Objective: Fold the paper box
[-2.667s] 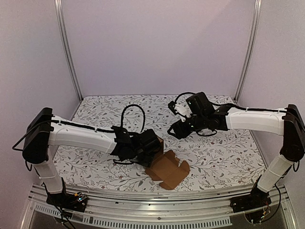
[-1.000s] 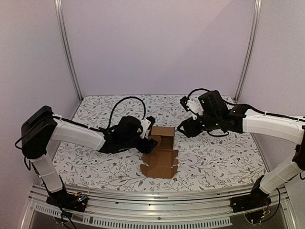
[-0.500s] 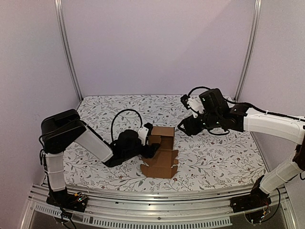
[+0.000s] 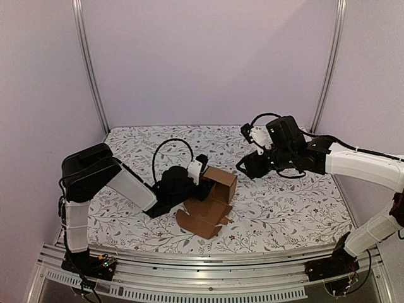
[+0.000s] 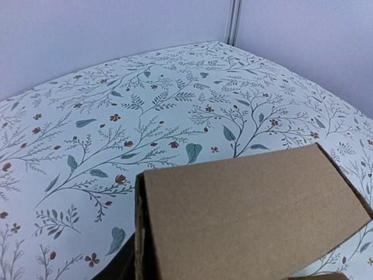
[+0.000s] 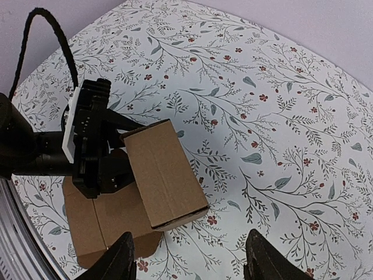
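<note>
nearest the arm bases, the paper box (image 4: pixel 211 201) lies on the flowered table (image 4: pixel 290 208), a little toward 6 o'clock of its middle. its unfolded flaps are spread flat and trail toward 7 o'clock, and its raised part stands toward 1 o'clock. half a second ago the box sat square to the table edge. now it is skewed, with the flat part swung toward the near left. that reads as a drag or turn rather than a fold, so the flaps look still unclosed and the task roughly midway.

at the box's 10 o'clock side the left gripper (image 4: pixel 196 178) is low on the table, its fingers either side of the raised wall's end. they have narrowed over the last second, but whether they truly pinch the cardboard i cannot tell.

farther off, at the box's 2 o'clock, the right gripper (image 4: pixel 247 167) hangs above the table, well apart from the box. its fingers (image 6: pixel 119 259) are spread and empty, and it has risen a little and shifted.

no brand, label or writing can be read anywhere.
</note>
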